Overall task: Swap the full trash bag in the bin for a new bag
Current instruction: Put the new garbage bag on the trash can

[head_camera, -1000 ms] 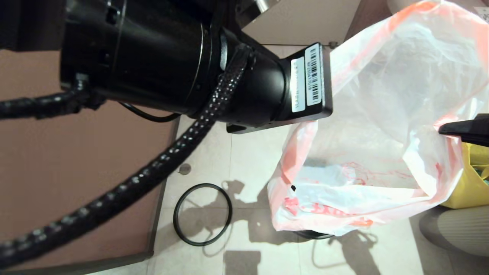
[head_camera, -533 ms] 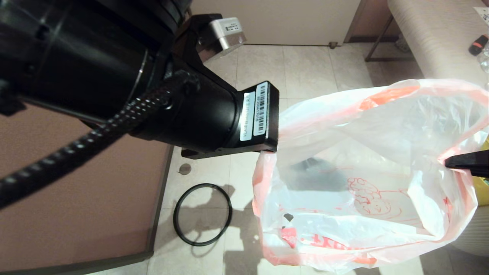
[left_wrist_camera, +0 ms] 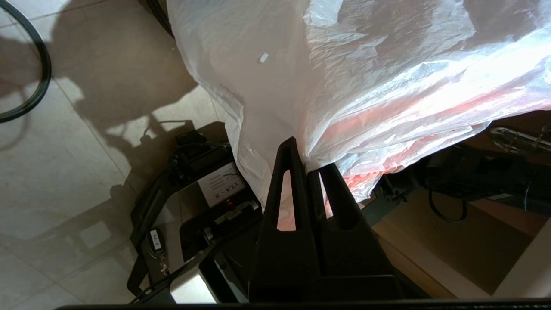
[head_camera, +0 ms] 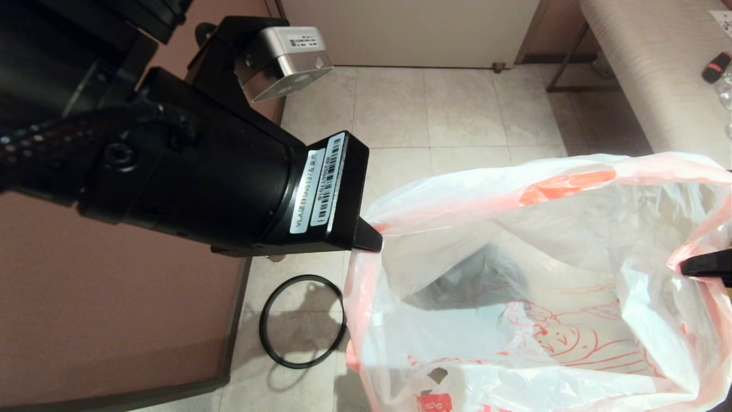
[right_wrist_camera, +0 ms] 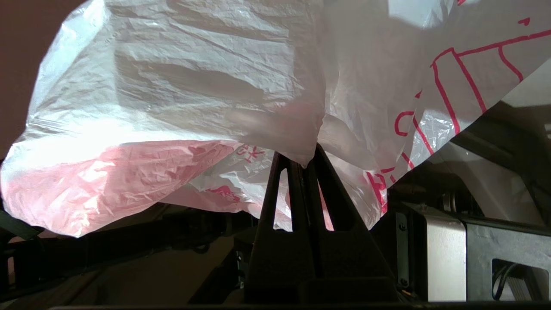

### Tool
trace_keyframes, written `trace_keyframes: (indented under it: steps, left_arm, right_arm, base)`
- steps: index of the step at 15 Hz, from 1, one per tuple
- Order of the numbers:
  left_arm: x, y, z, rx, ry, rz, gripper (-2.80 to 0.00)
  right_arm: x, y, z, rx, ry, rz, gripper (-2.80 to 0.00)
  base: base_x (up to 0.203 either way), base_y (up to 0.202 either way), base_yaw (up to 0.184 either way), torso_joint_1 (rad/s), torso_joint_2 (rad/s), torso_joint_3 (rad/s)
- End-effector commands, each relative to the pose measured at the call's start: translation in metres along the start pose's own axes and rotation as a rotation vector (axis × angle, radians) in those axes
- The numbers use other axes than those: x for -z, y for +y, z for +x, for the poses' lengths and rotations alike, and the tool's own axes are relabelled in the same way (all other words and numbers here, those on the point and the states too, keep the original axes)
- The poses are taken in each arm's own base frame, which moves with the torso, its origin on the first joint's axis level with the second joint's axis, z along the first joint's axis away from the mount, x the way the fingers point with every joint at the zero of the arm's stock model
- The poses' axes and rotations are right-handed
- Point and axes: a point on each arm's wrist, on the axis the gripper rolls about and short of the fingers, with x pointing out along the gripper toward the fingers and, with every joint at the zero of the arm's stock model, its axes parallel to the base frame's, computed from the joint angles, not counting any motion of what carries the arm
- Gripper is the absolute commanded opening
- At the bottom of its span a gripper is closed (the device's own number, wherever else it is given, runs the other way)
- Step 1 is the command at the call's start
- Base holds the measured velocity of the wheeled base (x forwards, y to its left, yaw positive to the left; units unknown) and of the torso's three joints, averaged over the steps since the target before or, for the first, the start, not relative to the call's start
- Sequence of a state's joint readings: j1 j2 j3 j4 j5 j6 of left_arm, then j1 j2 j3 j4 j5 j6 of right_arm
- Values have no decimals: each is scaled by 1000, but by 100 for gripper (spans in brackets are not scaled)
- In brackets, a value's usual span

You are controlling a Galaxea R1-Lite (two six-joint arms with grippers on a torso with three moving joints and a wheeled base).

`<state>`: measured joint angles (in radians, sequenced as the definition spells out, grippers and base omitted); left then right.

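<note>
Black fingers of the left gripper (head_camera: 369, 239) and right gripper (head_camera: 700, 264) are pinched on opposite sides of the bag (head_camera: 514, 274) rim. Over the last second the mouth has been pulled wider, ready for lining. No bottles are seen inside; only the dark bin (head_camera: 469, 280) shows through, beneath. A black ring (head_camera: 264, 337) lies on the floor, left.

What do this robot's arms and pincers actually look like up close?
The left arm is a thick matte-black cylinder with white barcode stickers, a braided black cable and a silver camera box. Each gripper, left and right, has black tapered fingers with slot cutouts.
</note>
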<state>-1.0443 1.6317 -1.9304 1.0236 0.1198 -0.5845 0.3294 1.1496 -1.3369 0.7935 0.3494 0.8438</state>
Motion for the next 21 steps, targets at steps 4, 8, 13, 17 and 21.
trace_keyframes:
  steps: [4,8,13,17,21]
  left_arm:
    - [-5,3,22,-32,5,-21,-280]
    - [-19,3,64,-39,-23,-44,-280]
    - [-26,12,105,-18,-114,-43,-280]
    - [-24,38,149,-54,-156,-75,-280]
    - [-28,62,170,-89,-206,-91,-280]
  right_arm:
    - [-11,-9,37,26,59,26,-280]
    - [-37,-16,87,22,103,28,-280]
    - [-72,-30,129,-86,124,26,-280]
    - [-81,-57,181,-24,179,47,-280]
    - [-87,-93,226,29,204,73,-280]
  base:
    - [0,0,0,0,0,0]
    - [0,0,0,0,0,0]
    - [0,0,0,0,0,0]
    - [0,0,0,0,0,0]
    - [0,0,0,0,0,0]
